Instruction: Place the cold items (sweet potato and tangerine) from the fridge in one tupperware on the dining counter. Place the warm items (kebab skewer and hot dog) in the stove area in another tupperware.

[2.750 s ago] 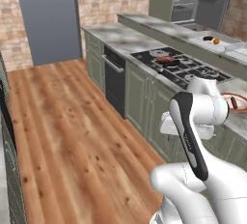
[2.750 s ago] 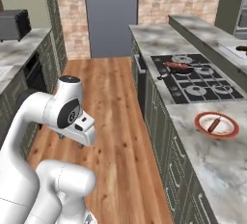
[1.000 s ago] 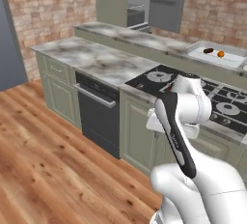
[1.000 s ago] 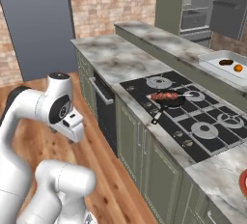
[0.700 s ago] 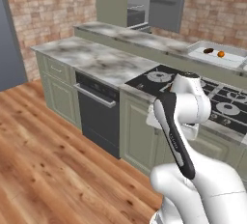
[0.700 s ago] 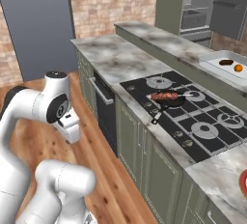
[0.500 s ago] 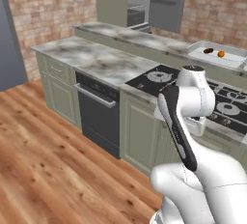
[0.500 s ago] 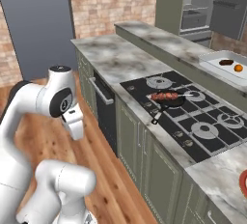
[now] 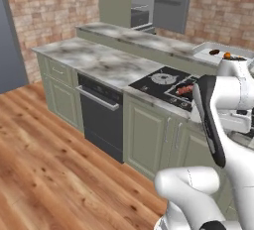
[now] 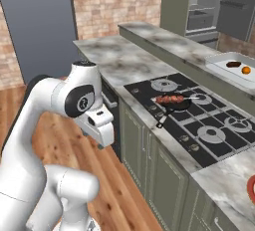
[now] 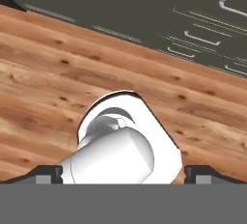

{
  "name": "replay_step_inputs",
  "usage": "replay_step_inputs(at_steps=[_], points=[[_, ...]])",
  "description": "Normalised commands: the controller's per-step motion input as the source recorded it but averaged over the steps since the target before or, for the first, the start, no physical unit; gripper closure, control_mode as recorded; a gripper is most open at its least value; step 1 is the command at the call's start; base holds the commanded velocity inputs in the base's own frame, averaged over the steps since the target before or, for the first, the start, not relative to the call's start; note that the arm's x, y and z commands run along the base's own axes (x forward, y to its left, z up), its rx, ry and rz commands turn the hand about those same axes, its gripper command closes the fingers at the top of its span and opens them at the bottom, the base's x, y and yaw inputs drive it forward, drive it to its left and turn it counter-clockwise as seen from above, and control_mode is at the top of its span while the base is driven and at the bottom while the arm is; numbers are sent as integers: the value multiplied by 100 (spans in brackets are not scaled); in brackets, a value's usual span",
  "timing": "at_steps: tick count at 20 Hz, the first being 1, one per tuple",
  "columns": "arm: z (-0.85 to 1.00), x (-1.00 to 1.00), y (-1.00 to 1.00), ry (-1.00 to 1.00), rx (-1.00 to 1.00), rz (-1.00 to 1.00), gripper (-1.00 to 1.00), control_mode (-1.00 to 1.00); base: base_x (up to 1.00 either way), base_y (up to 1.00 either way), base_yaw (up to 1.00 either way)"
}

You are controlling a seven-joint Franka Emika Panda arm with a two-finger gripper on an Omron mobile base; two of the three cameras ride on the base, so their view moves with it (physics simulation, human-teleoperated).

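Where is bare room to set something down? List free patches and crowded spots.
Free: the marbled worktop above the oven, beside the stove; the dining counter up to the tupperware. Crowded: the stove, with pan and kebab skewer; the tupperware, holding sweet potato and tangerine.

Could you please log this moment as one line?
pincer: open, empty | skewer: in pan on stove | tangerine, sweet potato: in tub

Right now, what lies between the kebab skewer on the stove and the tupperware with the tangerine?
In the right base view, between the skewer and the tupperware lie black stove burners and the raised edge of the dining counter; nothing loose sits there.
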Motion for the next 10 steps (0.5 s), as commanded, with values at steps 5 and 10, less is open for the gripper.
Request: replay_step_inputs(at_steps=[5,10], points=[[0,-24,-15,0,0,4,-100,-100,0,0,0],[0,0,0,0,0,0,-100,-100,0,0,0]])
